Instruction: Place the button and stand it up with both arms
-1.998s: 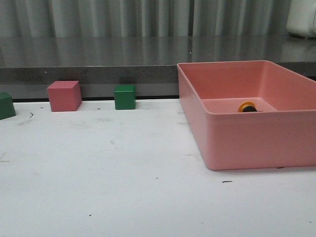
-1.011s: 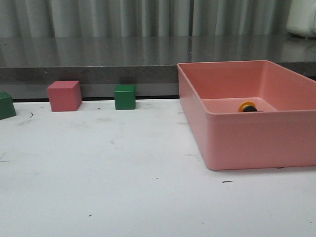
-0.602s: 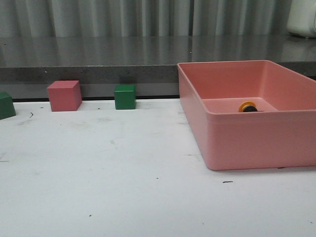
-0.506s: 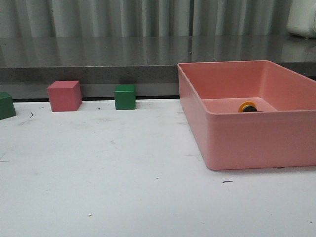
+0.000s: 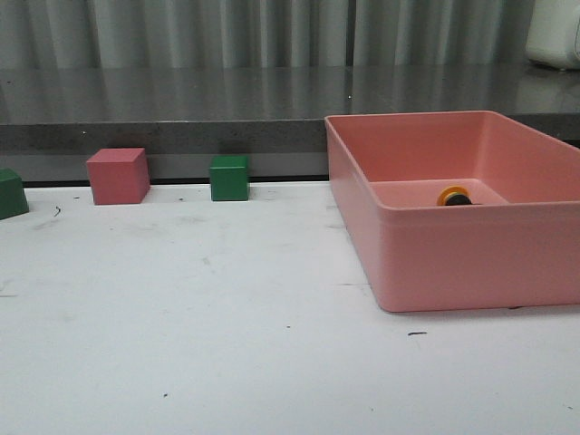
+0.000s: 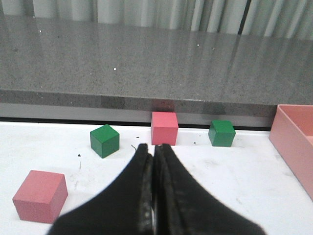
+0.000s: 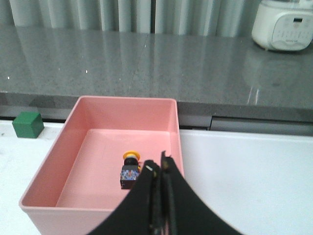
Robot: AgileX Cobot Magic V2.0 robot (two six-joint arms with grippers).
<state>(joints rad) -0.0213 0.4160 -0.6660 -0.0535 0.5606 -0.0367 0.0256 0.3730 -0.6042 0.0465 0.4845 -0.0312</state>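
table (image 5: 181, 317): white, wide open in front, dark counter ledge (image 5: 163, 136) along the back
cubes: pink cube (image 5: 118, 176) and green cube (image 5: 229, 178) by that back edge
left gripper (image 6: 154, 156): fingers pressed together, holding nothing
bin (image 5: 453, 258): pink, at the right
button (image 7: 130, 169): lying on its side inside the bin
right gripper (image 7: 160, 169): closed up, empty, above the bin's near wall

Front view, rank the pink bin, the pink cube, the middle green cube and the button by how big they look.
1. Pink bin
2. Pink cube
3. Green cube
4. Button, though the bin wall hides part of it.
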